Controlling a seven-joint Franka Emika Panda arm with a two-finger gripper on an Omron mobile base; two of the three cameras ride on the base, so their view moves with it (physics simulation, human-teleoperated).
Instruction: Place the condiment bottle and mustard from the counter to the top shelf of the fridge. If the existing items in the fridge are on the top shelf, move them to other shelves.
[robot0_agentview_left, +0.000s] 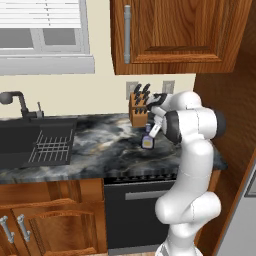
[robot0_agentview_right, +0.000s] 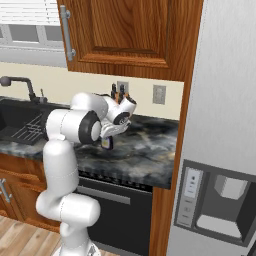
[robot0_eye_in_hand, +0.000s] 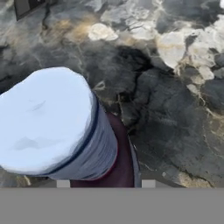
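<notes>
The condiment bottle (robot0_agentview_left: 147, 143) stands upright on the dark marble counter (robot0_agentview_left: 100, 150), in front of the knife block. It has a white cap (robot0_eye_in_hand: 43, 118) and a dark maroon body (robot0_eye_in_hand: 122, 170). My gripper (robot0_agentview_left: 149, 135) comes down on it from above and is shut on the condiment bottle (robot0_agentview_right: 106, 144), a finger on each side of its body in the hand view. The mustard is out of view. The grey fridge (robot0_agentview_right: 225, 150) stands to the right of the counter with its door shut, so its top shelf is hidden.
A wooden knife block (robot0_agentview_left: 138, 107) stands at the wall just behind the bottle. A black sink (robot0_agentview_left: 35, 140) with a faucet (robot0_agentview_left: 15, 100) lies to the left. A wooden cabinet (robot0_agentview_left: 175, 35) hangs above. A dark dishwasher front (robot0_agentview_left: 135, 210) sits under the counter.
</notes>
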